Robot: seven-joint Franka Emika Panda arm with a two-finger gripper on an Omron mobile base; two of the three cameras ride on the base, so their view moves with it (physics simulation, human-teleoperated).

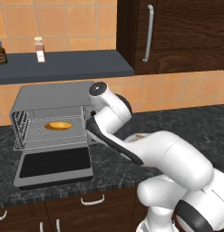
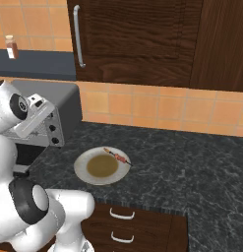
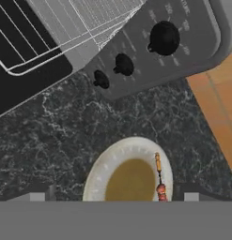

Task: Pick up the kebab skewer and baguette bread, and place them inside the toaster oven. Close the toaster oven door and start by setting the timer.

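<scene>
Dark speckled countertop carries the toaster oven (image 1: 50,122) at its back edge, its door (image 1: 54,165) dropped flat so the baguette bread (image 1: 58,125) rests on the rack. From the right, the kebab skewer (image 2: 117,156) waits on the plate's (image 2: 83,173) far rim. Looking down, the gripper's fingers spread wide near that plate, probably lining up on the skewer.
</scene>
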